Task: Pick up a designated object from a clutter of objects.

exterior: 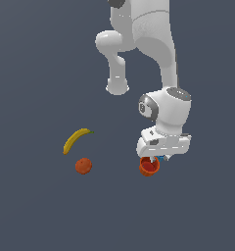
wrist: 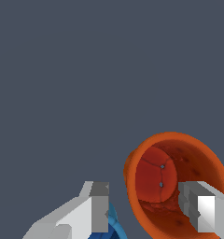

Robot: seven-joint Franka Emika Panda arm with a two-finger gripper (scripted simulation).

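- Nearest the wrist camera: gripper (wrist: 149, 210), fingers spread apart, one finger (wrist: 97, 212) outside the orange-red cup (wrist: 174, 186) and the other reaching inside its mouth, so the cup's rim wall sits between them; no firm pinch can be made out.
- Orange-red cup: thick rim, red inside, open mouth facing the wrist camera; in the exterior view the cup (exterior: 149, 167) sits on the grey floor (exterior: 41, 215) right under the hand, partly covered by it.
- Blue cup (wrist: 115, 226): only a sliver seen, just beside the outer finger and close to the orange-red cup; in the exterior view a small blue patch (exterior: 163, 158) peeks out under the hand.
- Orange (exterior: 83, 165): well apart from the cup, toward the exterior view's left.
- Banana (exterior: 75, 139): just beyond the orange, curved, lying flat.
- Arm (exterior: 153, 44): white, coming down from the top of the exterior view.
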